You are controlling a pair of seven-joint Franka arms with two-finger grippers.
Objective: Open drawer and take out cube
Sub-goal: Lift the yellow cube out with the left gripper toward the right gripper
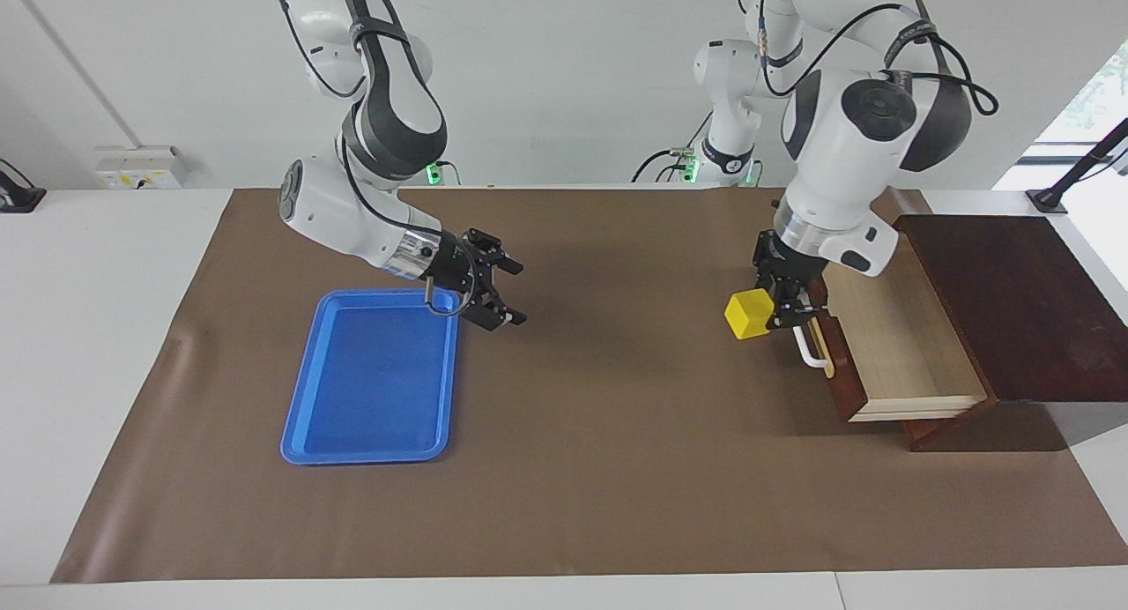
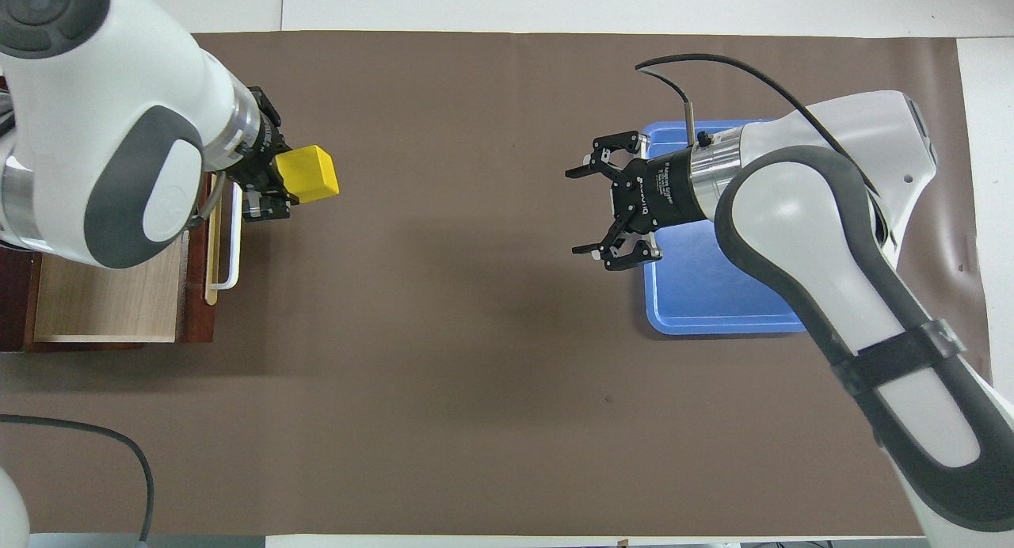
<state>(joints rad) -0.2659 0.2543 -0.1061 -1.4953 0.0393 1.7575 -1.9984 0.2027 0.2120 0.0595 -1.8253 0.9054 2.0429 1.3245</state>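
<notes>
Yellow cube (image 1: 747, 315) clamped in left end effector (image 1: 777, 308), over desk (image 1: 617, 434) beside drawer (image 1: 890, 345) handle; right end effector (image 1: 504, 290) splayed, over blue tray (image 1: 370, 416) edge, well apart.

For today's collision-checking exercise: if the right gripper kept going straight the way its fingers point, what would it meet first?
Probably the cube held up by the left gripper. The right gripper, open by the blue tray, points across the bare mat toward it, though relative height is unclear.

The drawer (image 1: 890, 337) lies toward the left arm's end, the tray (image 1: 370, 381) toward the right's.
</notes>
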